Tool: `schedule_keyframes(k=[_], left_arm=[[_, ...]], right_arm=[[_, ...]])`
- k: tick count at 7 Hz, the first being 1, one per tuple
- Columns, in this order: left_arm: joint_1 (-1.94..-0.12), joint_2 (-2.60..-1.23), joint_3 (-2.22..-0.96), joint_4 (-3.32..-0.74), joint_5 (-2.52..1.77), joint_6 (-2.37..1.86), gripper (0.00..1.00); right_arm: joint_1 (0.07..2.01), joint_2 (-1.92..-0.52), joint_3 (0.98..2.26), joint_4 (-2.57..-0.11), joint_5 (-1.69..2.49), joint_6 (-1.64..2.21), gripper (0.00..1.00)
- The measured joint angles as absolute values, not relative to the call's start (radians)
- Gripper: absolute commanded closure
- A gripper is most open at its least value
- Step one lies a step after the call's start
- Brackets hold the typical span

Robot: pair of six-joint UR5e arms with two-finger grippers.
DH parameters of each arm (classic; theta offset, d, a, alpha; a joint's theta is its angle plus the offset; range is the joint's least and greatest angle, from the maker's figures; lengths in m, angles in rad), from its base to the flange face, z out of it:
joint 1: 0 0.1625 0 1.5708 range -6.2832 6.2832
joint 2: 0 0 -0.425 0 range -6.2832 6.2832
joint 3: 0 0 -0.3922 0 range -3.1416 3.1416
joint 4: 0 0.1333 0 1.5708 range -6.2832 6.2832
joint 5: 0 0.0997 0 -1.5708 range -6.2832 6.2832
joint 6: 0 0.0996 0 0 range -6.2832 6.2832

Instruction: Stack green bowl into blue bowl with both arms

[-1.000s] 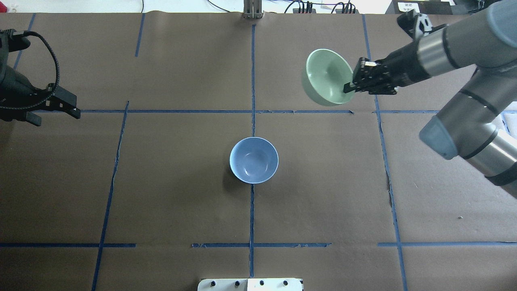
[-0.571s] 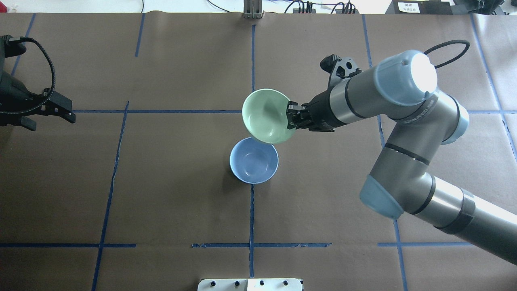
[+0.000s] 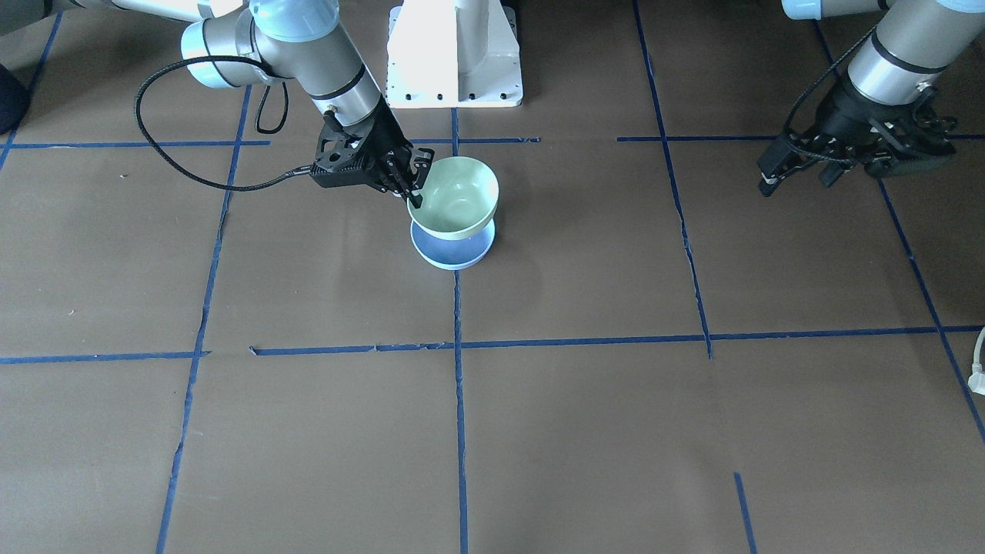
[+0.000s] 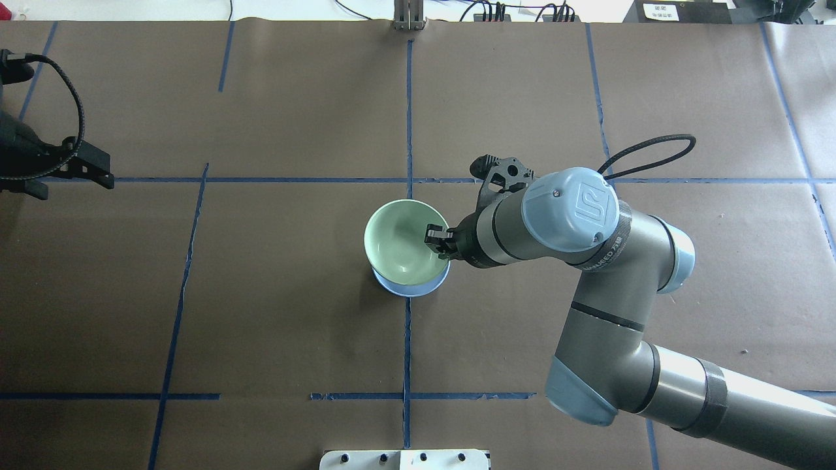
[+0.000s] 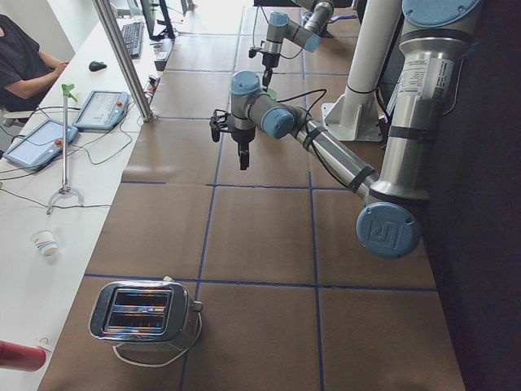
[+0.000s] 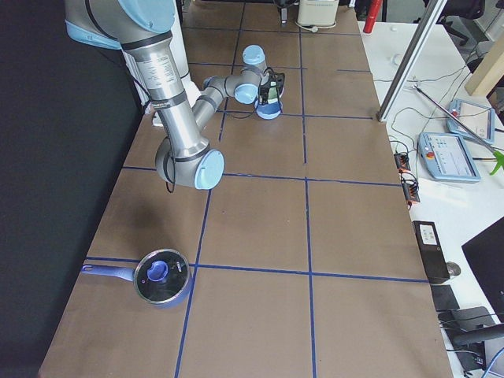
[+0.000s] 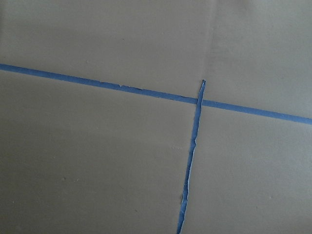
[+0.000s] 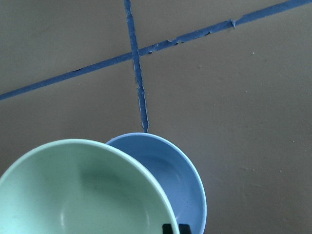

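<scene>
The pale green bowl (image 4: pixel 400 243) is tilted over the pale blue bowl (image 4: pixel 413 289), which stands at the table's centre. The green bowl covers most of the blue one. My right gripper (image 4: pixel 439 240) is shut on the green bowl's rim on the side toward my right arm. The front-facing view shows the green bowl (image 3: pixel 459 196) low over the blue bowl (image 3: pixel 454 255), with the right gripper (image 3: pixel 413 190) on its rim. The right wrist view shows both, the green bowl (image 8: pixel 83 195) and the blue bowl (image 8: pixel 183 180). I cannot tell whether they touch. My left gripper (image 3: pixel 796 178) is open and empty, far off at the table's left (image 4: pixel 73 186).
The white pedestal base (image 3: pixel 454 54) stands at the robot's edge of the table. A toaster (image 5: pixel 142 314) sits at the table's left end. A blue pot with a dark glass lid (image 6: pixel 161 276) sits at its right end. Blue tape lines cross the brown table cover.
My right arm has carried the green bowl from the far right to over the blue bowl and lowered it. The left gripper has drifted slightly outward.
</scene>
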State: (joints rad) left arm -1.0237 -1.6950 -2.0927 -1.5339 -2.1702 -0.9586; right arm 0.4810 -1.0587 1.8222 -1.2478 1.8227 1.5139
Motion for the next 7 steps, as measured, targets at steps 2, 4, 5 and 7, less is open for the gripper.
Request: schedule_keyframes(k=[2, 4, 5, 7], left_arm=[[-1.024, -1.695, -2.098, -1.534, -2.169, -0.96, 0.0], [-1.025, -1.694, -2.099, -1.535, -2.169, -0.961, 0.0], [-1.024, -1.694, -2.098, -1.535, -2.169, -0.961, 0.0], [-1.021, -1.695, -2.088, -1.54, -2.164, -0.96, 0.0]], right_arm=[[0.469, -1.051, 1.813, -1.263, 1.801, 1.515, 0.23], [0.467, -1.048, 1.804, -1.268, 1.754, 1.525, 0.0], [0.47, -1.048, 1.8, -1.266, 1.731, 1.542, 0.0], [0.506, -1.048, 1.806, -1.286, 1.732, 1.552, 0.0]])
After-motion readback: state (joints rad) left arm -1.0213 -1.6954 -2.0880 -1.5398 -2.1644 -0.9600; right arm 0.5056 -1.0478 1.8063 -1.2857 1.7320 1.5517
